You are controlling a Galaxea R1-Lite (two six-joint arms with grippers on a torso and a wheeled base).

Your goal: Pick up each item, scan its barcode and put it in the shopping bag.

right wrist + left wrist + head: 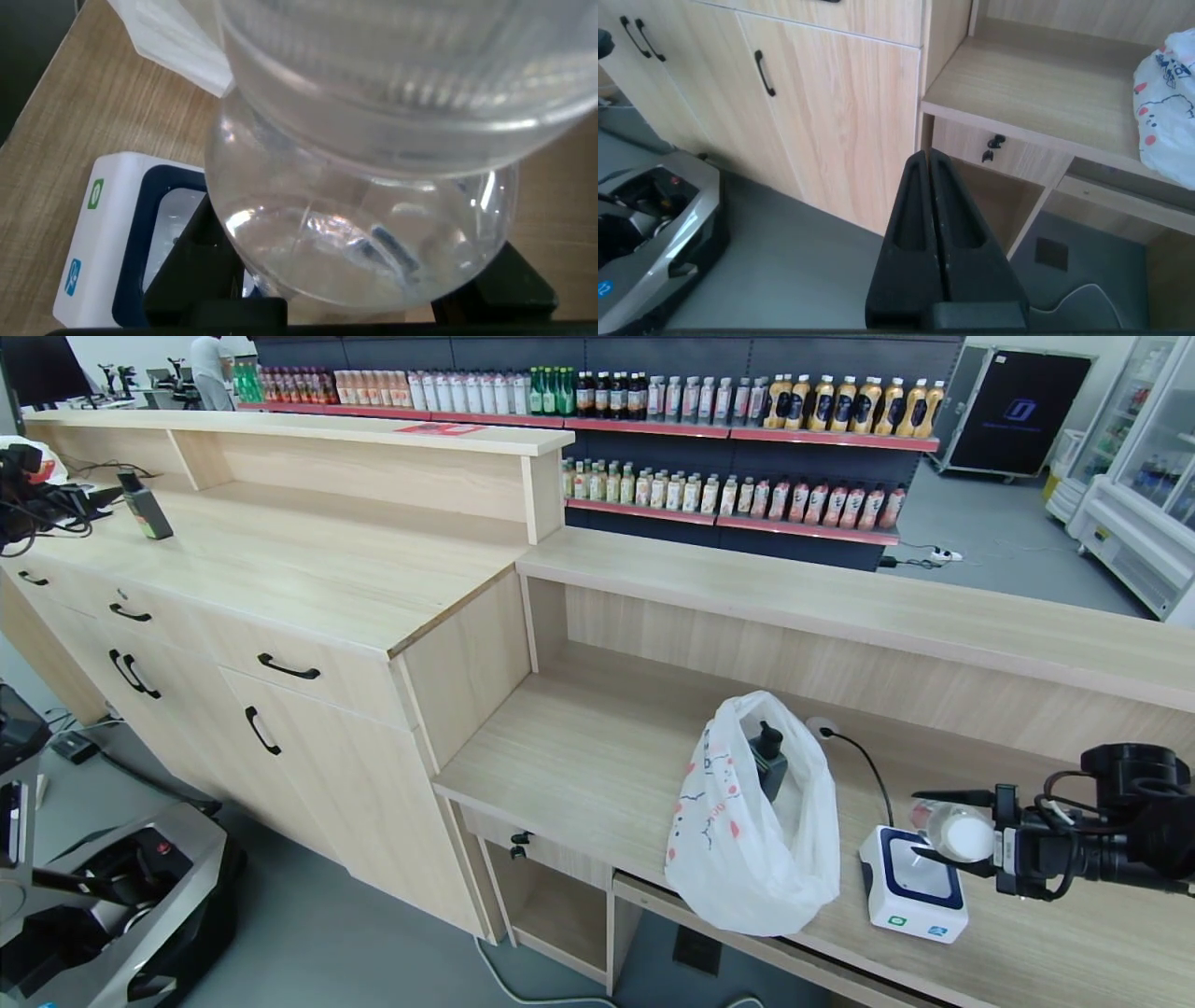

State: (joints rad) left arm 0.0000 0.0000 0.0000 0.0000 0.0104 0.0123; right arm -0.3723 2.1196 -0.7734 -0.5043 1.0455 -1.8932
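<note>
right gripper (934, 826) is clamped on a clear plastic bottle (962, 835), holding it sideways just above the white and blue scanner (910, 887) on the desk (579, 756). the right wrist view looks past the bottle at the scanner window below. the left gripper (934, 215) is held up high, facing the cabinet fronts with its fingers pressed together, holding nothing. the shopping bag (747, 840) sits just beside the scanner, near the front edge of the desk, with a dark pump bottle (767, 756) already in it. so i'd guess we're mid-scan on this item. stuff that could go wrong: i can't see a barcode anywhere, so if the label faces away from the window it won't read. the bottle is round and looks slick, so it might twist or slide in the jaws on the way over. the bag is floppy with a slumped mouth, so a sloppy drop could catch the rim, miss, or nudge the bag off the front. the scanner's cable (868, 761) runs right behind too, easy to snag.
</note>
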